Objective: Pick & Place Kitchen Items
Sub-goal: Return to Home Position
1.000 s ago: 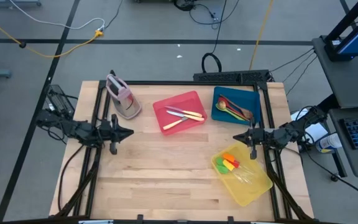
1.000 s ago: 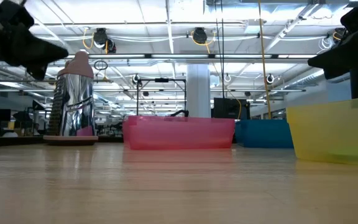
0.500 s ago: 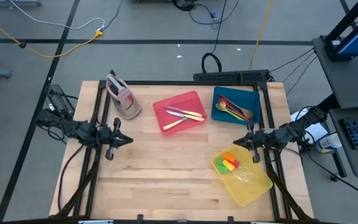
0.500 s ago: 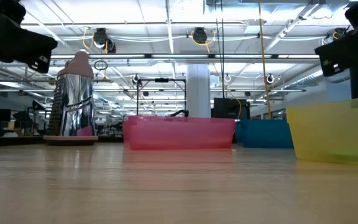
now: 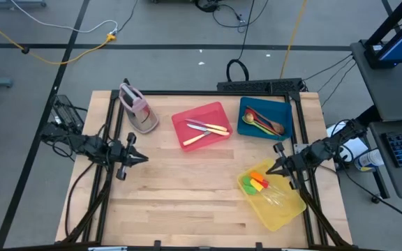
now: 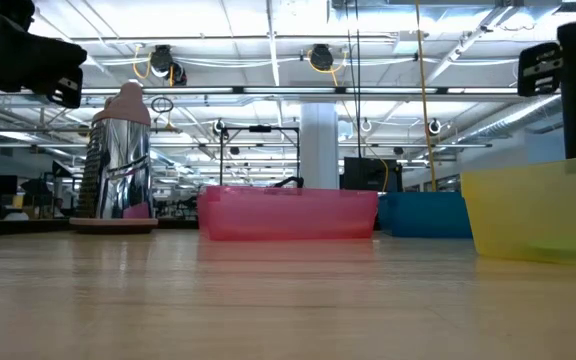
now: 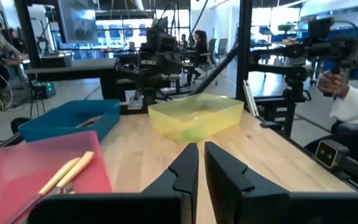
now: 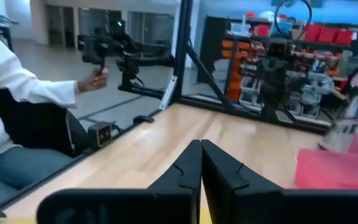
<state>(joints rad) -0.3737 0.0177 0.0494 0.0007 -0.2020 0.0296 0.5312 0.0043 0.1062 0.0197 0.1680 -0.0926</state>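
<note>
Cream-handled knives [image 5: 206, 130] lie in the red tray [image 5: 187, 118]; they also show in the left wrist view [image 7: 67, 174]. Green and brown spoons [image 5: 262, 122] lie in the blue tray [image 5: 246, 129]. Clear-handled pieces with red, orange, yellow and green heads [image 5: 258, 183] lie in the yellow tray [image 5: 285, 216]. My left gripper [image 5: 144, 159] is shut and empty above bare table at the left. My right gripper [image 5: 269, 171] is shut and empty above the yellow tray's far corner. Both hang well above the table.
The pink-grey stand [image 5: 138, 108] stands at the far left, upright on its base [image 6: 113, 224]. Bare wood lies in the table's middle and near the front edge. A person in a white sleeve [image 8: 17, 93] sits beyond the table's front edge, holding a device.
My right gripper has swung toward the table's near edge, over the yellow tray's far corner, and drawn back a little to the right. My left gripper has moved slightly toward the near edge. Both stay shut.
</note>
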